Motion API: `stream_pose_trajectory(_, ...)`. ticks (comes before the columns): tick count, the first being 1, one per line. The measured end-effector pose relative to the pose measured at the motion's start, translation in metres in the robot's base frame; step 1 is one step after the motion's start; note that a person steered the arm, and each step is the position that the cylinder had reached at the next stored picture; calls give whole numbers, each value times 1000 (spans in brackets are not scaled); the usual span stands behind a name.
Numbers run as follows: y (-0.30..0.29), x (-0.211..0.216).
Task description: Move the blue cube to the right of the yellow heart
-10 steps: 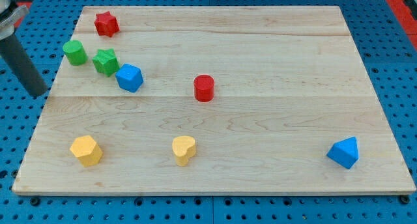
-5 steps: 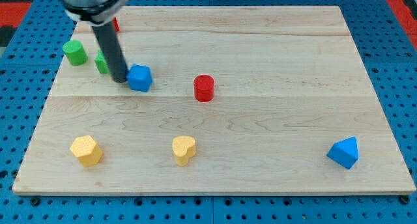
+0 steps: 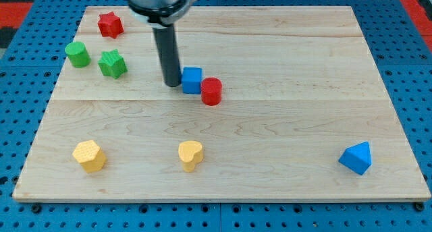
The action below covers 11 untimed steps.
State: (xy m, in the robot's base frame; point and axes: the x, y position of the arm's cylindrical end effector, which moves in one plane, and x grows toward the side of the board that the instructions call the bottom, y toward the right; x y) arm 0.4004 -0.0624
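Note:
The blue cube (image 3: 192,79) sits near the board's middle, touching the red cylinder (image 3: 212,91) on its right. My tip (image 3: 173,83) is against the cube's left side. The yellow heart (image 3: 190,154) lies near the view's bottom, below the cube and well apart from it.
A red star (image 3: 109,23), a green cylinder (image 3: 77,54) and a green star (image 3: 112,63) sit at the upper left. A yellow hexagon-like block (image 3: 89,155) is at the lower left. A blue triangular block (image 3: 356,158) is at the lower right. The wooden board (image 3: 283,56) lies on a blue pegboard.
My tip came in from the view's left, met the blue cube and pushed it rightwards until it touched the red cylinder. The other blocks stayed put.

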Motion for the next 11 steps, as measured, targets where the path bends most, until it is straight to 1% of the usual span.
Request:
stream_pose_trajectory(1,17,-33)
stream_pose_trajectory(2,61,-37)
stream_pose_trajectory(3,70,-38)
stream_pose_trajectory(4,23,-56)
stream_pose_trajectory(5,42,-21)
stream_pose_trajectory(6,100,4)
stream_pose_trajectory(8,172,42)
stream_pose_trajectory(9,177,54)
stream_pose_trajectory(10,177,91)
stream_pose_trajectory(11,170,113)
